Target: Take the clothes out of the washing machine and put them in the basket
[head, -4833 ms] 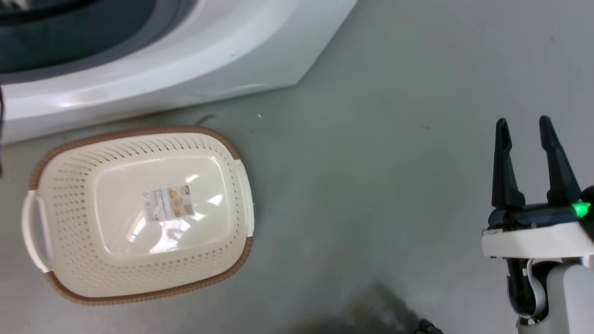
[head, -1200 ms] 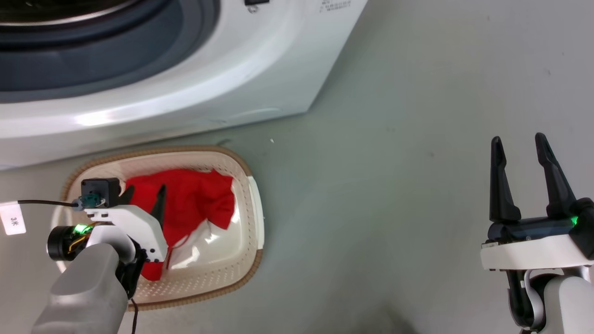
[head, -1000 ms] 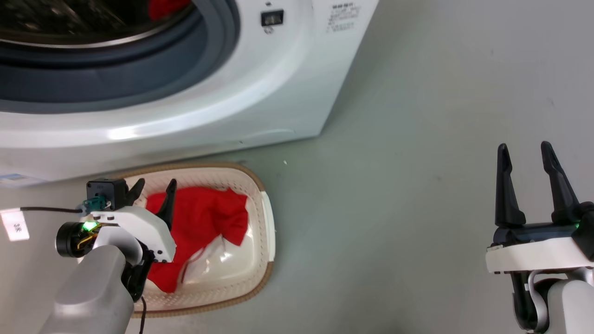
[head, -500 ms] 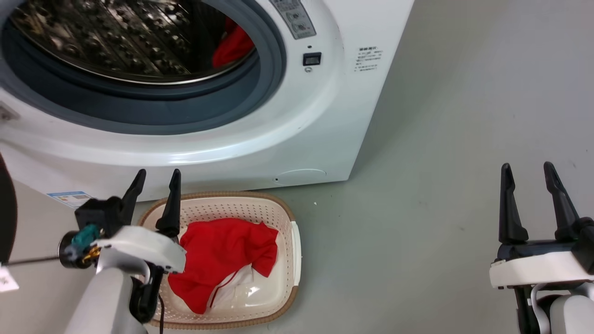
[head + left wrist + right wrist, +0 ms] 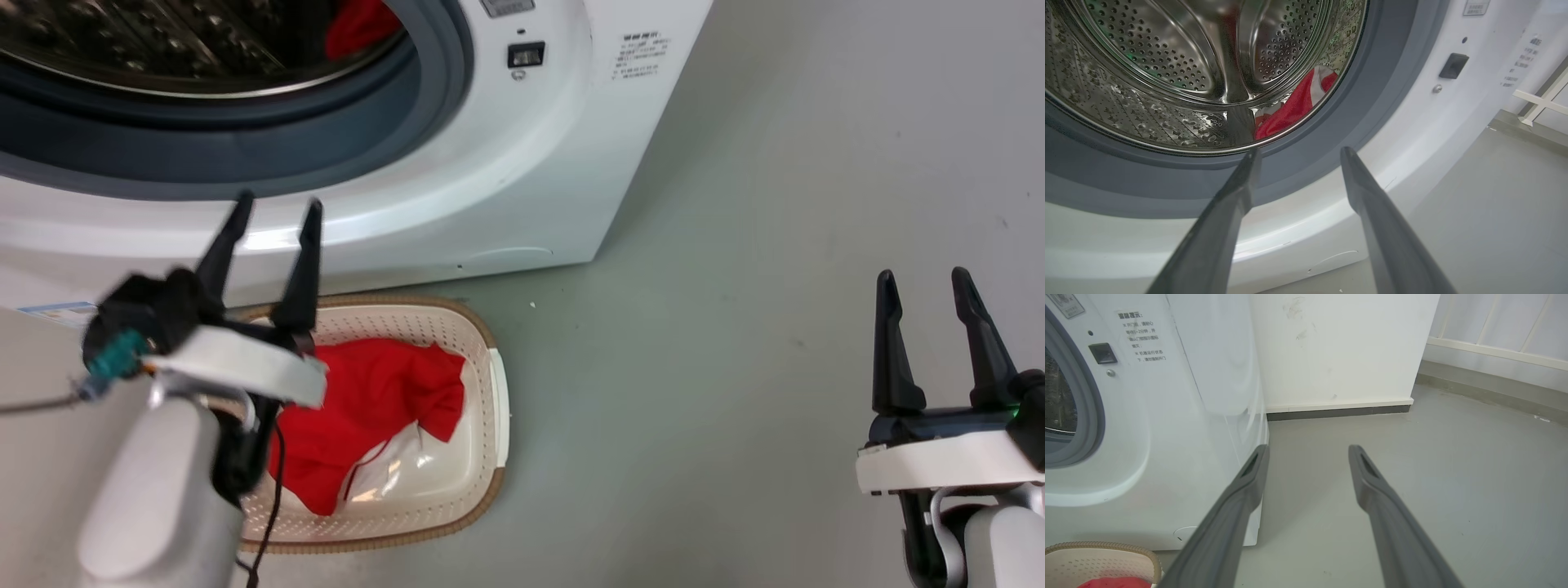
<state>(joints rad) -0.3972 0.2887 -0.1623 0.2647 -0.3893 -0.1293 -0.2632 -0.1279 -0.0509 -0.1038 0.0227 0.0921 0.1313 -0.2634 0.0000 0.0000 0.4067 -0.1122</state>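
A white washing machine (image 5: 522, 163) stands with its porthole uncovered. Inside the steel drum (image 5: 1167, 73) lies a red garment with white bands (image 5: 1294, 104), also seen at the drum's right edge in the head view as red clothes (image 5: 359, 24). On the floor before the machine sits the cream basket (image 5: 482, 457), with another red garment (image 5: 367, 416) in it. My left gripper (image 5: 273, 208) is open and empty, raised above the basket's left end and pointing at the machine's front. My right gripper (image 5: 922, 282) is open and empty, over bare floor far to the right.
Grey floor (image 5: 735, 327) stretches to the right of the machine. In the right wrist view a white wall (image 5: 1339, 347) with a dark skirting stands behind the machine's corner, and a white railing (image 5: 1494, 351) runs at the far right. A thin cable (image 5: 269, 490) hangs from my left wrist.
The head camera has shifted throughout. The once empty basket now holds a red garment. My left gripper has risen from the basket toward the machine's porthole, still open. The right gripper has barely moved.
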